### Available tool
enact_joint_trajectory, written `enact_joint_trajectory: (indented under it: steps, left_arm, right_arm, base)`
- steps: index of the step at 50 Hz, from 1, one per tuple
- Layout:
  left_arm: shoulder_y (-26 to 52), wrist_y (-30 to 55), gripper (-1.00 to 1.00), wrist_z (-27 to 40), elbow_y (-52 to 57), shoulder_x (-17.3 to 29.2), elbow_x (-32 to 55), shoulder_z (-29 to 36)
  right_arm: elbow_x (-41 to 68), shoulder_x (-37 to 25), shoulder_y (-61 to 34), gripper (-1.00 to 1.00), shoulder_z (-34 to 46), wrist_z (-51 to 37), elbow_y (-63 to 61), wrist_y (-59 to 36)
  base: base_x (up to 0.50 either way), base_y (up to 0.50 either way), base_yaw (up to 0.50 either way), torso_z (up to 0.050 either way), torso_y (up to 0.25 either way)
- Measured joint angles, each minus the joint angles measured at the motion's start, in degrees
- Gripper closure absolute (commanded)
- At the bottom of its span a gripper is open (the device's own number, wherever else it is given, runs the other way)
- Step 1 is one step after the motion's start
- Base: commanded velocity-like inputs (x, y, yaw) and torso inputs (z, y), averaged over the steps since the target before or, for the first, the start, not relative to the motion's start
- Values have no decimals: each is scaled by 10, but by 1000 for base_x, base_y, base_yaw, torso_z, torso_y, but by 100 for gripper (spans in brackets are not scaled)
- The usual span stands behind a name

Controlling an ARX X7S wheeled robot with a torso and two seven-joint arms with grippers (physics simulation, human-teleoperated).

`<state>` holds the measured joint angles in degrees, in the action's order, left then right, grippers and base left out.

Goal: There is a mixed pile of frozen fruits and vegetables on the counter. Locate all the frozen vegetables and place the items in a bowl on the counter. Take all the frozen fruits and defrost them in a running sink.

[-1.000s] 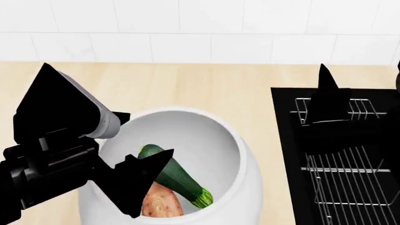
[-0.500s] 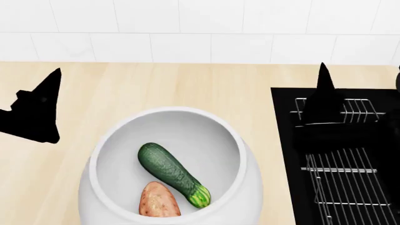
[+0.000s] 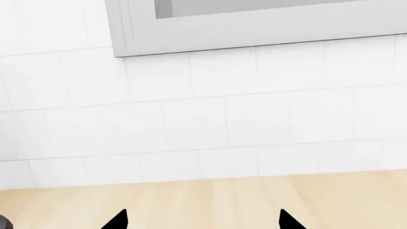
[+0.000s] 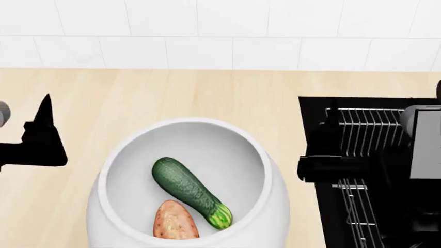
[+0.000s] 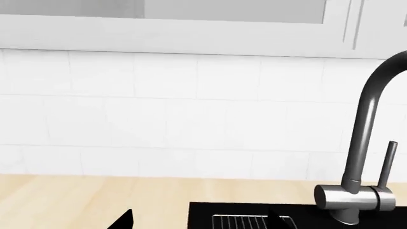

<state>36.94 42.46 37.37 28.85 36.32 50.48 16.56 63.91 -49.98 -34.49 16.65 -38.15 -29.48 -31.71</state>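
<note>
Lying in white bowl (image 4: 276,170): dark-green zucchini (image 4: 187,190), speckled orange sweet potato (image 4: 174,223); both grippers' jaws spread

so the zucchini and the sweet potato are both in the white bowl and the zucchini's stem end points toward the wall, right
Not quite. Both vegetables are in the white bowl, but the head view shows the zucchini with its light green stem end pointing away from the wall, toward the robot, beside the sweet potato.
</note>
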Motion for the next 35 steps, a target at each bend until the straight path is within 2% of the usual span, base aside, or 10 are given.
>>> enact_joint_trajectory:
  steps: [25,35]
  left_arm:
    - [-19,-26,-100,-6,-21,-7,-18,-1]
    - [-20,-30,-100,-6,-27,-9,-18,-1]
  right_arm:
    - [-37,10,17,-100,5,5,19,18]
    - [-34,11,19,-100,6,0,20,14]
  base:
    - [0,0,0,0,0]
    - [-252,0,0,0,0]
